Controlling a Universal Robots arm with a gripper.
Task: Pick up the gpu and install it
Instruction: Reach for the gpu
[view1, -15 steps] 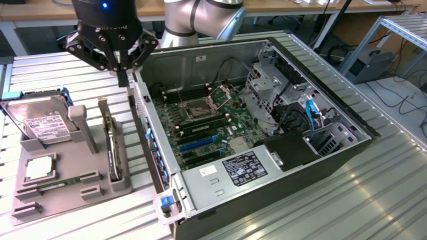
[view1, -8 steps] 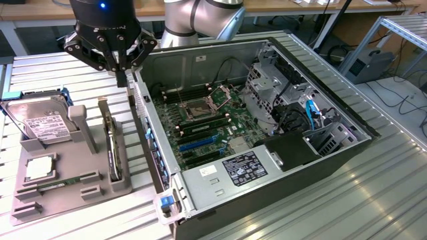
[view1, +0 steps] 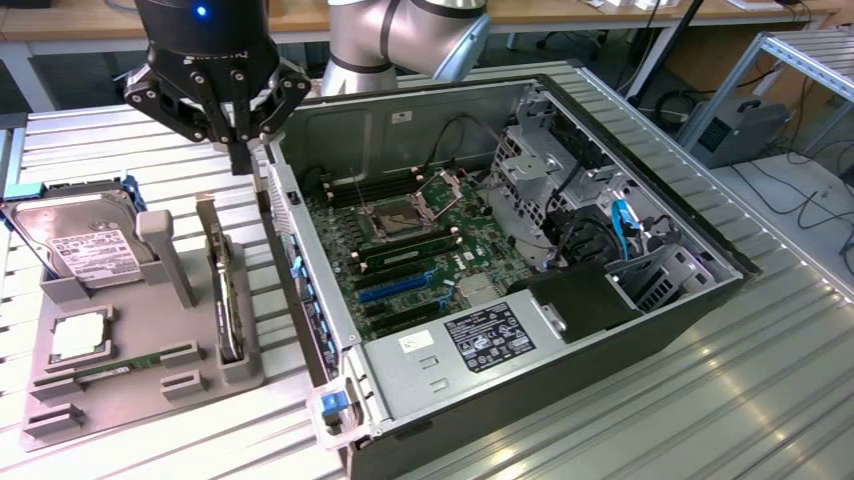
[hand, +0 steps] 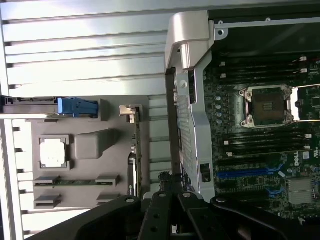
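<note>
The gpu (view1: 227, 285) stands on its long edge in a slot of the grey holder (view1: 147, 400), at the exterior view's left, beside the open computer case (view1: 441, 120). In the wrist view the gpu (hand: 133, 160) appears edge-on as a thin dark card with its silvery bracket at one end. My gripper (view1: 240, 158) hangs shut and empty, well above the table. It is over the gap between the holder's far end and the case's rear wall. In the wrist view its shut fingertips (hand: 170, 181) lie next to the case's rear panel.
The holder (hand: 92, 145) also carries a hard drive (view1: 87, 250), a square processor (view1: 80, 335) and a green memory stick (view1: 120, 365). Inside the case, the motherboard (view1: 427, 250) shows an open processor socket and blue card slots (view1: 394, 290). Drive cages fill the case's other end.
</note>
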